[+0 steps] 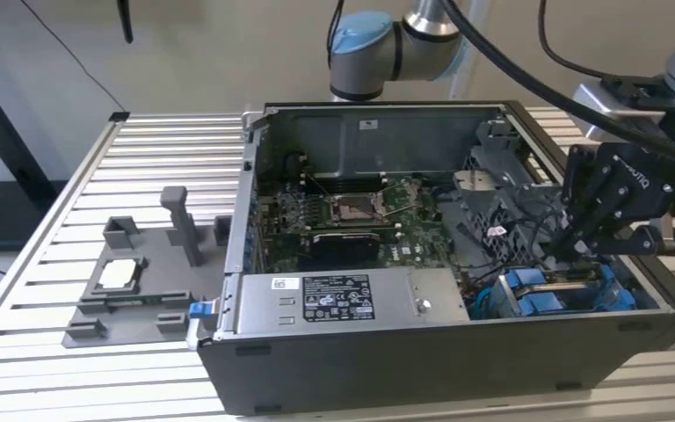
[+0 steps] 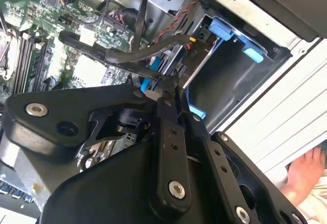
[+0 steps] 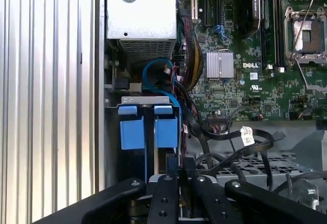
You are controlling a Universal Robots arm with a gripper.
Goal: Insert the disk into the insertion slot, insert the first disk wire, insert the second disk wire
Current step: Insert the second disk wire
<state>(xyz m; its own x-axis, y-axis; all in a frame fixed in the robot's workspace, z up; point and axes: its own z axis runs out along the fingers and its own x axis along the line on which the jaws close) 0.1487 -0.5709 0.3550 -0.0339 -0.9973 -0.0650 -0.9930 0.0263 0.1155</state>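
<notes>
Exterior view, taken from its left to its right: a grey fixture tray (image 1: 127, 294) lies on the slatted table (image 1: 68, 202) just beside the open computer case (image 1: 431, 264), presumably staging for parts. Inside the case sit the green motherboard (image 1: 350, 220) and, towards the camera, the grey power-supply box (image 1: 337, 299). At this view's right the gripper (image 1: 580, 246) reaches down into the drive corner, above the blue tabs of the insertion slot (image 1: 561, 294).

In the second wrist view the gripper (image 2: 171, 83) has its fingers (image 2: 168, 127) drawn close together. Their tips appear pinched on a black disk wire (image 2: 122, 58) at the edge of the disk (image 2: 196, 60), whose silver face and blue end tab stand upright inside the dark cage. Whether the connector itself is gripped is hidden behind the fingers.

In the first wrist view the disk (image 3: 166, 160) shows as a thin edge between the blue plastic parts of the insertion slot (image 3: 132, 132), so the disk insertion appears complete. The gripper (image 3: 179, 175) stands directly over that edge. This placement is consistent with pressing a wire plug into the drive's connector end. Loose black cables (image 3: 230, 142) trail just beside it across the cage.
</notes>
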